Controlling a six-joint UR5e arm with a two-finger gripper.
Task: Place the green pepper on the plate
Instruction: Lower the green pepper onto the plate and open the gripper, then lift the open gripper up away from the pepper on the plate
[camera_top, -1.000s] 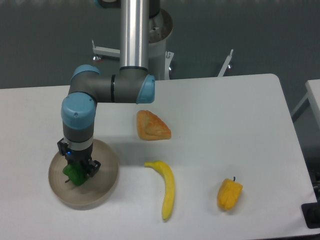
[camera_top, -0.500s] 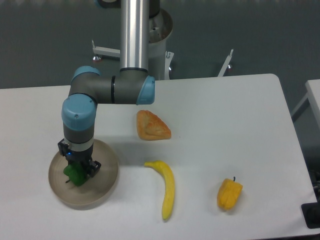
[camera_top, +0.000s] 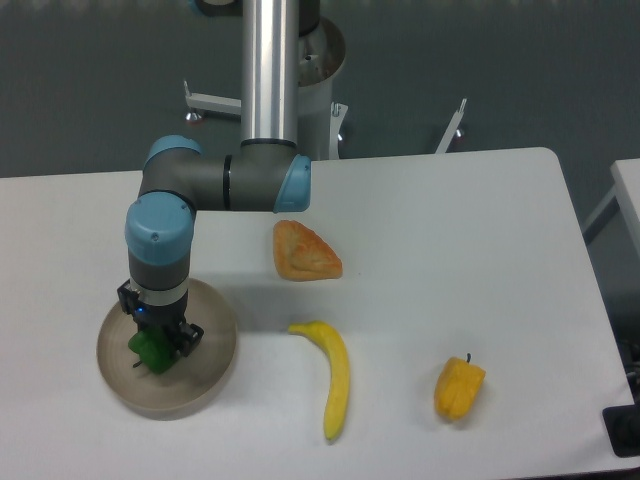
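The green pepper (camera_top: 150, 351) is small and bright green, with its dark stem pointing down-left. It sits between my gripper's fingers (camera_top: 157, 346) over the middle of the beige round plate (camera_top: 205, 372) at the front left of the table. The gripper points straight down and is shut on the pepper. The pepper is low on the plate; I cannot tell whether it touches the surface. The gripper body hides the pepper's upper part.
A yellow banana (camera_top: 335, 378) lies right of the plate. A piece of bread (camera_top: 303, 252) lies behind it, mid-table. A yellow-orange pepper (camera_top: 458, 389) sits at the front right. The arm's base column (camera_top: 270, 70) stands at the table's back edge.
The gripper and the pepper have shifted very slightly to the right and down over the plate. Nothing else moved.
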